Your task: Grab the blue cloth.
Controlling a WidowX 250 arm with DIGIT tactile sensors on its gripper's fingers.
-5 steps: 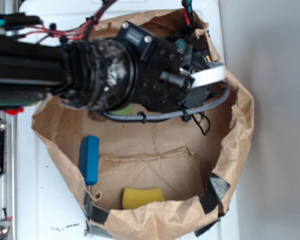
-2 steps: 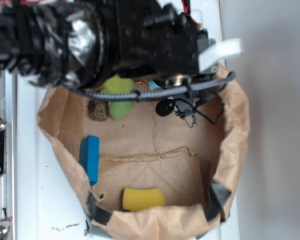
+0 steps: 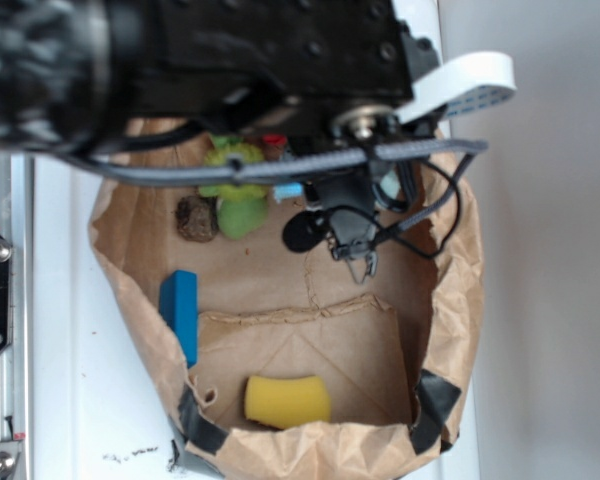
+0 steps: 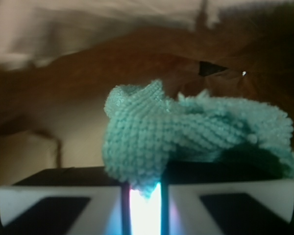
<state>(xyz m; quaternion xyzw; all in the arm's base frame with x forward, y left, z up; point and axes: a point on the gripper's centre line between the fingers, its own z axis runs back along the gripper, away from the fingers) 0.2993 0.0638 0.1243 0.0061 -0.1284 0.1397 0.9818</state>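
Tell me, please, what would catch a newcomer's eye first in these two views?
In the wrist view, the blue cloth fills the middle, a nubby bunch pinched in the narrow gap of the gripper. In the exterior view, the black robot arm spans the top over a brown paper bag. Inside the bag lie a bright blue block at left, a yellow sponge near the bottom and a green toy higher up.

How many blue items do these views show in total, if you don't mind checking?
2 clearly: the blue cloth, pinched in the gripper, and a rigid blue block against the paper bag's left wall. A small blue patch under the arm is unidentifiable; more may be hidden.
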